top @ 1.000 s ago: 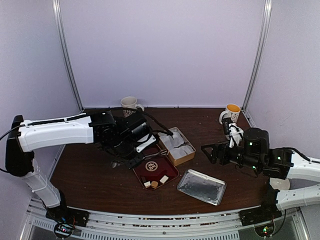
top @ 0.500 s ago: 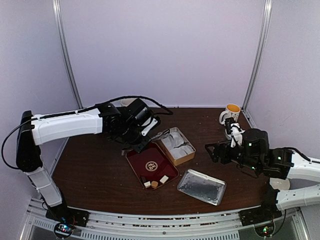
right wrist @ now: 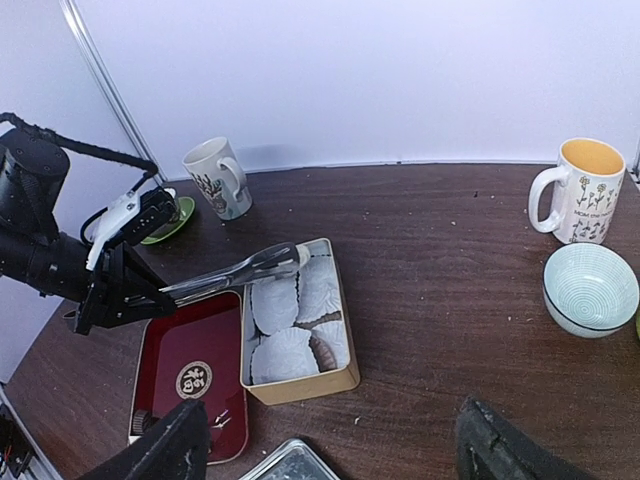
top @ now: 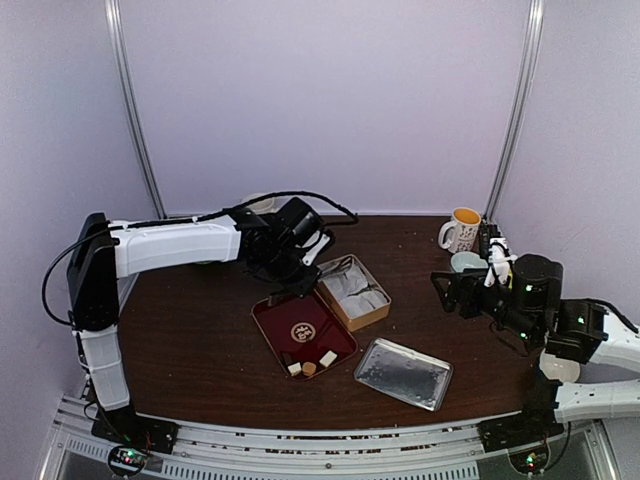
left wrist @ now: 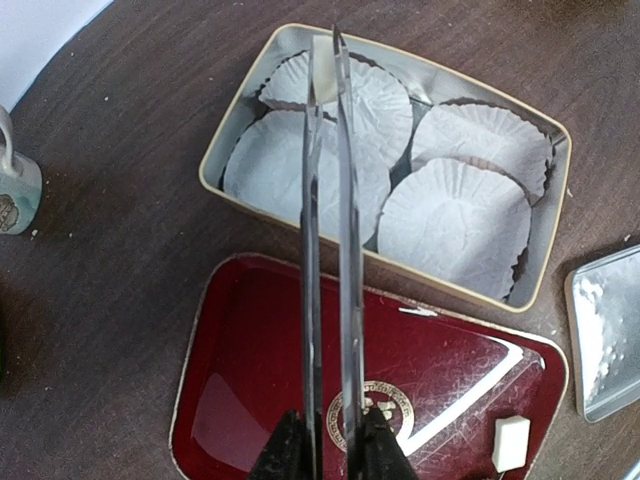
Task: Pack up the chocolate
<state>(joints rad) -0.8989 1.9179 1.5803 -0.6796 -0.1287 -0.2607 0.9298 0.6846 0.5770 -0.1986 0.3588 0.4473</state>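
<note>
Your left claw [left wrist: 337, 452] was clamped on the handles of the tongs [left wrist: 325, 250]. Their blades stood almost together and reached out over the tin [left wrist: 232, 130]. Between the tips sat what looked like a small cream block [left wrist: 322, 65], held above the far liners [left wrist: 455, 215]. You could not tell for sure that it was chocolate.

The rest of the chocolate [top: 309, 368] lay at the near end of the red tray [top: 280, 320], well apart from that claw and behind the tong tips. Your right claw [right wrist: 330, 452] hung well to the right of the tin. Its fingers were spread wide with nothing between them, and it was far from every piece.

The pieces were tiny cubes, far smaller than the tin. They lay close together in a short row.

You had four pieces on the tray: two cream-white, with one light brown between them, and one dark brown. The block in the tongs would make a fifth. The tin held four white paper liners. On the table were one tin, one tray and one silver lid [top: 403, 373], which lay just right of the tray's near end. There were also two mugs, one yellow inside [top: 462, 228] and one white [right wrist: 218, 175], and one bowl [right wrist: 590, 290] and one green dish.
</note>
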